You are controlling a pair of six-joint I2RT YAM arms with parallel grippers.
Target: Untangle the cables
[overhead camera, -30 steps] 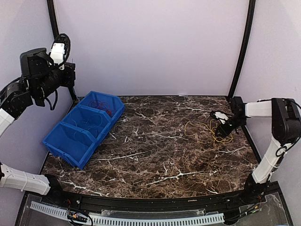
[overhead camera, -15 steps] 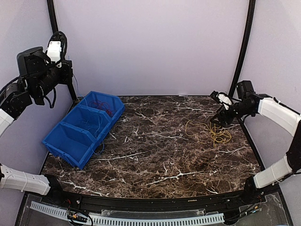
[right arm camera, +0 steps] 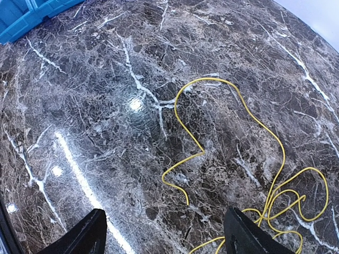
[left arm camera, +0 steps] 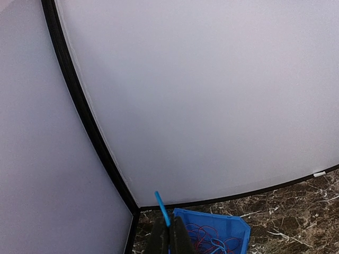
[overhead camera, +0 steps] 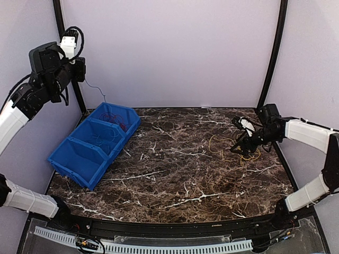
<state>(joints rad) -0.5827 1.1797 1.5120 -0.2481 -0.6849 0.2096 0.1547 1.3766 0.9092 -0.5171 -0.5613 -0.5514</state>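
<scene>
Dark marble counter (overhead camera: 180, 174); a blue three-compartment bin (overhead camera: 69, 169) sits at its left; a yellow cable (overhead camera: 249, 156) lies looped at its right.

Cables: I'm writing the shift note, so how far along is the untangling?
Done: the yellow cable lies alone on the table. In hand: the left gripper, shut, holds the blue cable high above the blue bin; the right gripper hangs open over the yellow one. Left: the red cable and more blue wire lie together in the bin.
</scene>
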